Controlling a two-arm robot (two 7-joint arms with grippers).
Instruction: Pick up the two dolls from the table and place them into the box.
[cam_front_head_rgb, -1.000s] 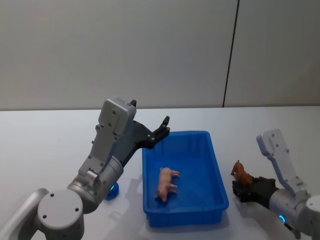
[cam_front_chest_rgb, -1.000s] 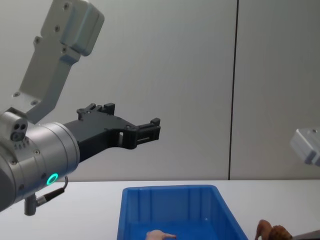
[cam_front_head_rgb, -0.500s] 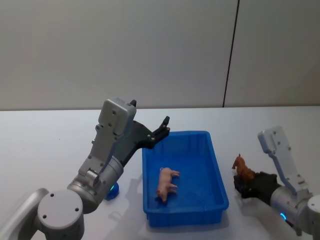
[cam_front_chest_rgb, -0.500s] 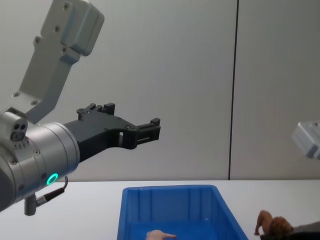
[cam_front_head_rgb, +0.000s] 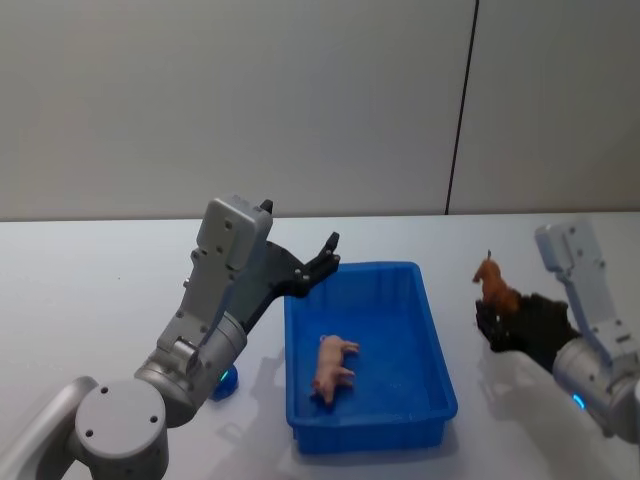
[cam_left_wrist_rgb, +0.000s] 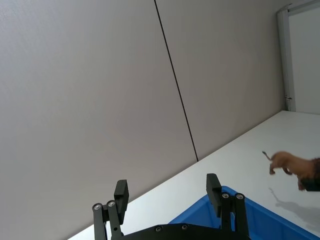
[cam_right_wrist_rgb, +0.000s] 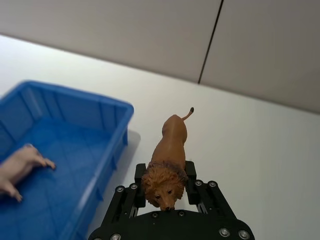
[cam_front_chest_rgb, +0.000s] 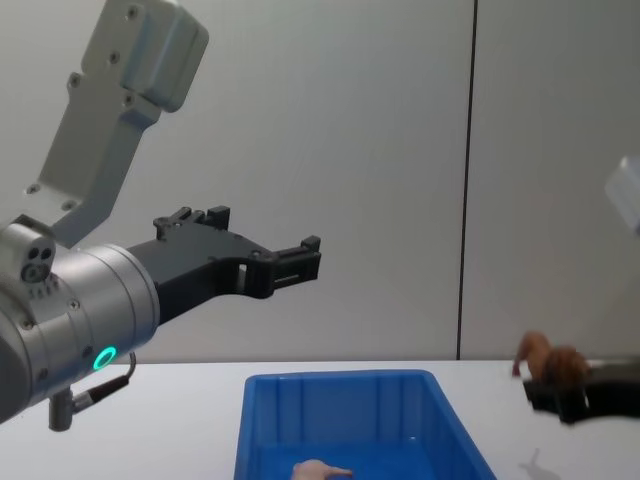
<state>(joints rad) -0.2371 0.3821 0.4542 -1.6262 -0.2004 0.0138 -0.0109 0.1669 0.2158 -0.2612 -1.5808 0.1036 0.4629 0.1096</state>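
Observation:
The pale pink doll (cam_front_head_rgb: 334, 366) lies on the floor of the blue box (cam_front_head_rgb: 436, 343), also seen as a pink doll (cam_right_wrist_rgb: 19, 167) in the right wrist view. My right gripper (cam_front_head_rgb: 497, 310) is shut on the reddish-brown maned doll (cam_front_head_rgb: 493, 284), holding it in the air to the right of the box above the white table (cam_front_head_rgb: 90, 290). In the right wrist view this brown doll (cam_right_wrist_rgb: 168, 165) sits between the fingers, head toward the camera. My left gripper (cam_front_head_rgb: 327, 257) hangs open and empty above the box's far left corner.
A grey wall with a dark vertical seam (cam_front_head_rgb: 460, 110) stands behind the table. A small blue-lit spot (cam_front_head_rgb: 226, 380) shows on the table under my left arm. The box's rim (cam_front_chest_rgb: 340, 379) shows low in the chest view.
My right gripper has lifted the brown doll off the table and carried it up and slightly away. My left arm and the pink doll have not moved.

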